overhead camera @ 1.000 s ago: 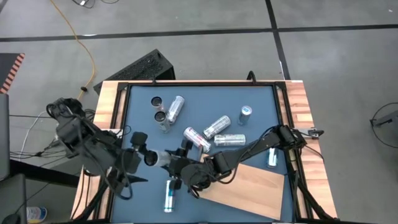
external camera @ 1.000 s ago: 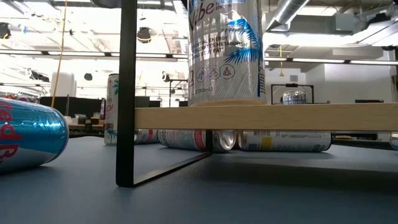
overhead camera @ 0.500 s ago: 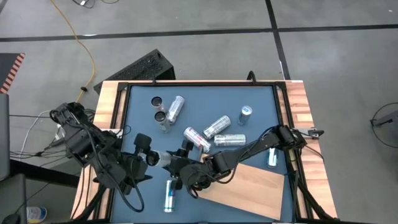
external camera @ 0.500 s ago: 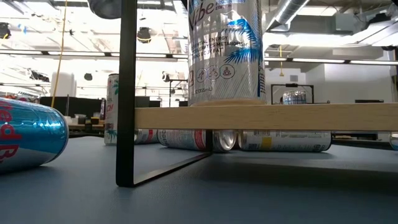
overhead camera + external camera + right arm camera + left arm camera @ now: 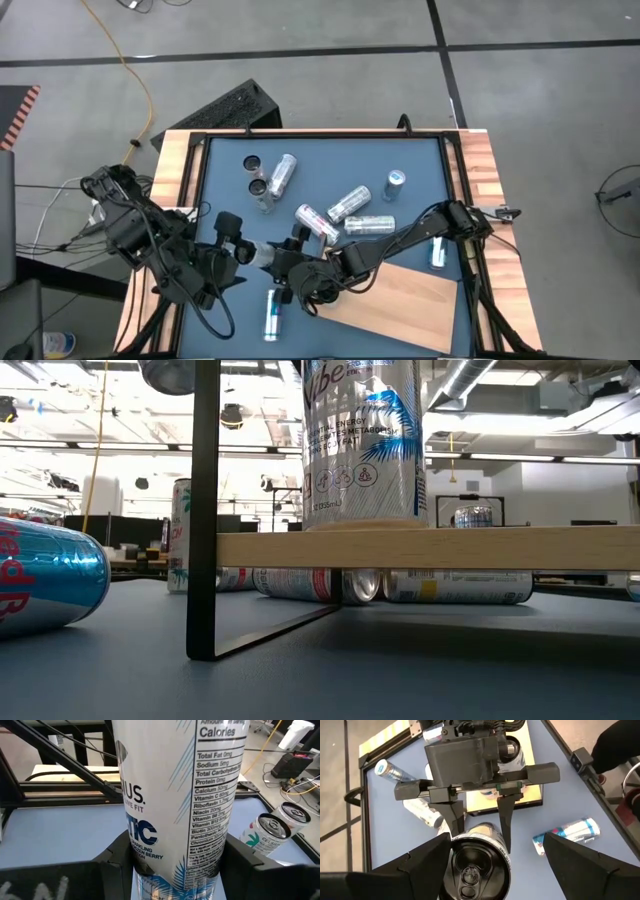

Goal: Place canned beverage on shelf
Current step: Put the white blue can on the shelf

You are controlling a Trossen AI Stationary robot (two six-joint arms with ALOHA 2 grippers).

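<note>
The blue-grey counter (image 5: 225, 205) is strewn with loose cans around the wooden shelf (image 5: 400, 305), which lies at its near right part. My right claw (image 5: 288, 268) grips a tall white can (image 5: 177, 805) at a tilt just off the shelf's left end, its two fingers pressed against the can's sides. My left claw (image 5: 232, 238) hangs with its fingers spread wide just beside that can, facing my right claw and holding nothing.
</note>
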